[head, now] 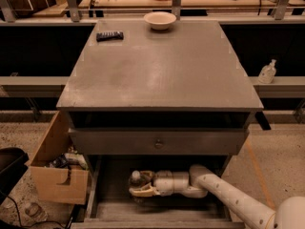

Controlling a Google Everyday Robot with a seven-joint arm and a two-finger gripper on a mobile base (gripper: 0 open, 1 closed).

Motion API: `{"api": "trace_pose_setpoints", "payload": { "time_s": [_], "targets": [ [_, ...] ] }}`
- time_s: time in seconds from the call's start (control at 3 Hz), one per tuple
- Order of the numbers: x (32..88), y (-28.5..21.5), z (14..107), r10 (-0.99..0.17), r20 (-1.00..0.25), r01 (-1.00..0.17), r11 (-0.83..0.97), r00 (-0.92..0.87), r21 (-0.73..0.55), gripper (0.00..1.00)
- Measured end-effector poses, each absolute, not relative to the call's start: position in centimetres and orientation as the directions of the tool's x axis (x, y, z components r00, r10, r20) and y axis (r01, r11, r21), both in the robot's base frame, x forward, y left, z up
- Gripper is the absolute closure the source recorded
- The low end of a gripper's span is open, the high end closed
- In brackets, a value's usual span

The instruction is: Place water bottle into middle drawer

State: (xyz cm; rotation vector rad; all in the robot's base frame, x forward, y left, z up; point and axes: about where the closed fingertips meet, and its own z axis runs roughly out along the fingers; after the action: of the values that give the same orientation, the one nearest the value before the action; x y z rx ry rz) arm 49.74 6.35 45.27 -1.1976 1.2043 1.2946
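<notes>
The claw [142,185] is positioned inside the middle drawer [157,210], low over its floor and left of its centre. The arm enters from the drawer's right front corner. The water bottle [136,176] is located at the claw, inside the drawer, with its white cap visible. Whether the claw is clamped on it or let go cannot be told.

Hazards:
- If the bottle is let go while tilted, rolling across the flat drawer floor is to be expected, since the body is round.
- If the claw is withdrawn before the grip is fully opened, the bottle may be dragged out over the low front wall.
- If the arm is raised too soon, the closed drawer front [158,142] directly above the middle drawer may be struck.

Counts:
- Claw: one.
- Water bottle: one.
- Open drawer: one.
- Closed front with knob: one.
- On the table [162,80] above the drawer: one bowl [160,19] and one remote [109,35].
- Left of the drawer: one tan box [57,182].
- Above and right of the drawer: one pump-top bottle [267,72]
</notes>
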Motion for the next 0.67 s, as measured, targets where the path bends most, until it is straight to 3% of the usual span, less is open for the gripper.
{"api": "trace_pose_setpoints", "payload": {
  "time_s": [0.67],
  "targets": [
    [49.56,6.77,45.34,0.030,-0.998,-0.997,-0.055,-0.054,0.052,0.11]
  ]
}}
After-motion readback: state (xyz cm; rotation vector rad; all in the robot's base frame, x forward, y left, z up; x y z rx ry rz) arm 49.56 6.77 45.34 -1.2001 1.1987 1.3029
